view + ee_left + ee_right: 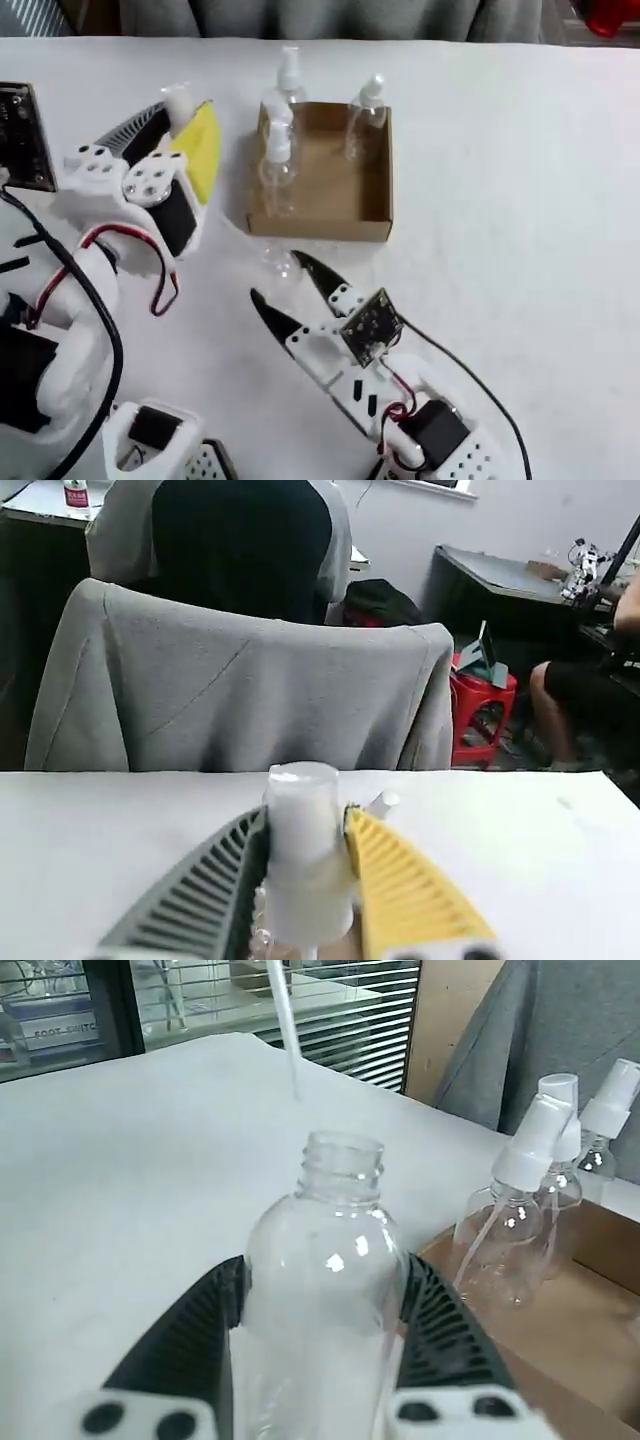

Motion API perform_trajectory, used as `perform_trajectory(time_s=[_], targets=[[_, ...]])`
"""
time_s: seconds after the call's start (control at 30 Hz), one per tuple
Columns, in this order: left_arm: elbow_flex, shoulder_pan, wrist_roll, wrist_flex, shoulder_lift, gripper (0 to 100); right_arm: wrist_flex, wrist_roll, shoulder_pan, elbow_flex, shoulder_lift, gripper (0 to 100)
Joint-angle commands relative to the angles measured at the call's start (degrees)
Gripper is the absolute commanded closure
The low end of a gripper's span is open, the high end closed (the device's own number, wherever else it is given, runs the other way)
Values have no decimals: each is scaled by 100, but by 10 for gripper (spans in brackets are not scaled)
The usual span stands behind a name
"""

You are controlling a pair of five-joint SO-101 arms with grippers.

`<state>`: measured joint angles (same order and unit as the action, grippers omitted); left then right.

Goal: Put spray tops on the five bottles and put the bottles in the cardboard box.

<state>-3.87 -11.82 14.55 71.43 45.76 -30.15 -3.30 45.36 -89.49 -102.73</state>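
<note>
Four clear plastic bottles with white spray tops [277, 165] stand in the brown cardboard box [320, 225] at the high view's upper centre. In the left wrist view, the left gripper [304, 818] clamps a white spray top [300, 795] at bottom centre. In the right wrist view, the right gripper [322, 1263] hugs an uncapped clear bottle [340, 1170] at lower centre, beside the box.

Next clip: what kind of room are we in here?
Probably an office or lab workroom: a jacket-draped chair behind the white table, a desk along the wall, window blinds.
</note>
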Motion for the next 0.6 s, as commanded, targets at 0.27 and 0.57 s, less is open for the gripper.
perform_trajectory(time_s=[0.27, 0.57], targets=[[-26, -479, 18, 0, -13, 980, 136, -53, 13, 70, -57, 984], [484, -338, 202, -369, -13, 980, 127, -44, 4, 70, -57, 984]])
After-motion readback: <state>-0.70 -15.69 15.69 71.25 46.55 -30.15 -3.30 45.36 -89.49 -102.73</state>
